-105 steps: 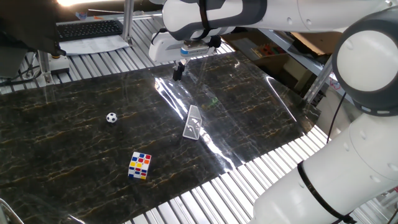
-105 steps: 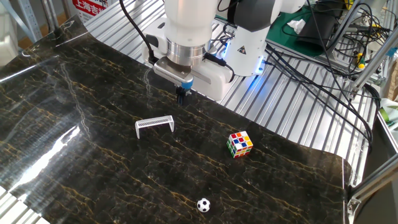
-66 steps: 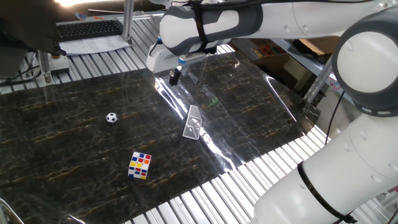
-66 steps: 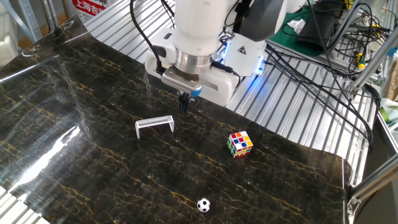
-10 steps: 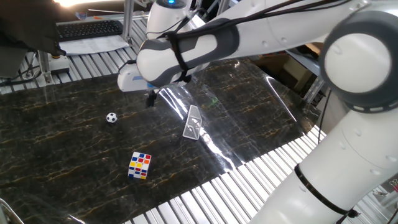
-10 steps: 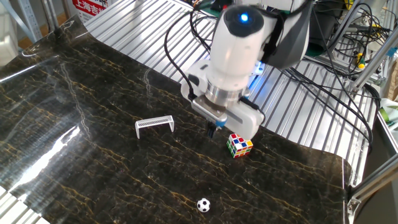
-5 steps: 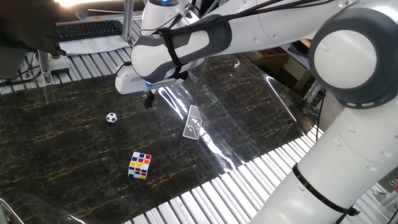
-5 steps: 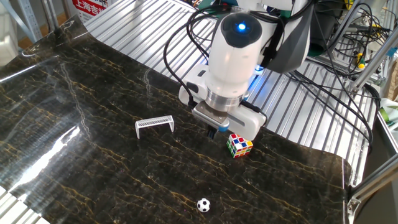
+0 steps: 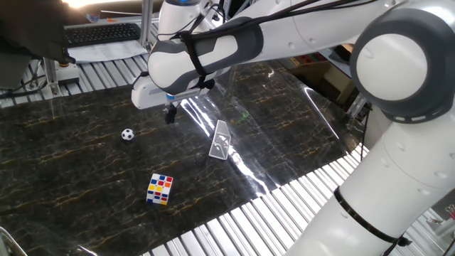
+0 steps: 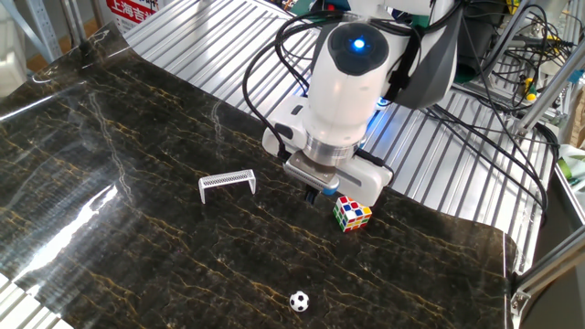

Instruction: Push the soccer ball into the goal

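Note:
The soccer ball (image 9: 127, 134) is a tiny white ball with black patches on the dark marble mat; it also shows in the other fixed view (image 10: 299, 301) near the front edge. The goal (image 9: 221, 141) is a small pale frame with mesh, standing mid-mat, also seen in the other fixed view (image 10: 228, 184). My gripper (image 9: 169, 116) hangs above the mat with its fingers together, empty, between ball and goal. In the other fixed view the gripper (image 10: 313, 194) is just left of the puzzle cube.
A multicoloured puzzle cube (image 9: 160, 189) sits on the mat near the front; it also shows in the other fixed view (image 10: 352, 213). A keyboard (image 9: 102, 32) lies behind the mat. Cables and the arm's base (image 10: 384, 64) stand on the ribbed metal table.
The gripper has drifted a little further from the goal side toward the ball side, ending near the cube. Ball, goal and cube have not moved.

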